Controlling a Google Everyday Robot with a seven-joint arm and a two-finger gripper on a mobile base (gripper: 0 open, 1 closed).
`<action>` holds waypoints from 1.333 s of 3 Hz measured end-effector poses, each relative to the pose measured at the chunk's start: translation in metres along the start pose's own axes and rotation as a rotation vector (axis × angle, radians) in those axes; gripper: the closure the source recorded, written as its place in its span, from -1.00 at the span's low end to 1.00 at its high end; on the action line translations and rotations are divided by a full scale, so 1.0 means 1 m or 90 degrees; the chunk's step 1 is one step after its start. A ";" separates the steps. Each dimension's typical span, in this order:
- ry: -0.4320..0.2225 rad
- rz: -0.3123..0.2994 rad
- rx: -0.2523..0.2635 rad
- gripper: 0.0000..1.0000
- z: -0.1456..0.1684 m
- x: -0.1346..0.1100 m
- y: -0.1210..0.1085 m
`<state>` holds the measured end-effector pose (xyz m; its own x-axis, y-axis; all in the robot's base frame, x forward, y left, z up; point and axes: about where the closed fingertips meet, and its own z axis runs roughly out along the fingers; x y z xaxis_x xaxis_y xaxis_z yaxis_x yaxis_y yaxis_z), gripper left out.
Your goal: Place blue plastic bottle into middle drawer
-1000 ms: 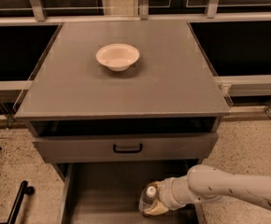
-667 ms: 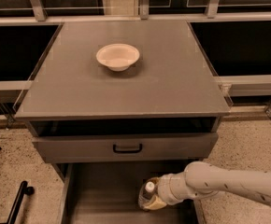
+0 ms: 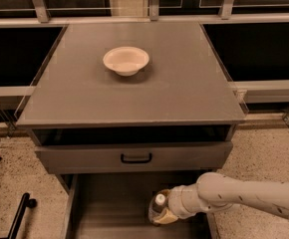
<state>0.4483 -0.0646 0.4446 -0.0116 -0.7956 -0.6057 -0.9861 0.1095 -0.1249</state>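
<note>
The blue plastic bottle (image 3: 158, 208), clear with a white cap, stands upright inside the open middle drawer (image 3: 109, 208), right of its middle. My gripper (image 3: 163, 209) reaches in from the right on a white arm and is at the bottle. The drawer is a wide grey box pulled out below the drawer with the black handle (image 3: 136, 158).
A shallow white bowl (image 3: 126, 60) sits on the grey cabinet top (image 3: 129, 93). A black object (image 3: 20, 214) lies on the speckled floor at the left. Rails and dark glass panels run behind the cabinet.
The arm and bottle have shifted slightly left inside the drawer; the bottle stays upright.
</note>
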 end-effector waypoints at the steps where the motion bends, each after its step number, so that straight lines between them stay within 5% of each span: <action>1: 0.000 0.000 0.000 0.62 0.000 0.000 0.000; 4: 0.000 0.000 0.000 -0.77 0.000 0.000 0.000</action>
<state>0.4483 -0.0645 0.4446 -0.0116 -0.7955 -0.6058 -0.9861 0.1094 -0.1248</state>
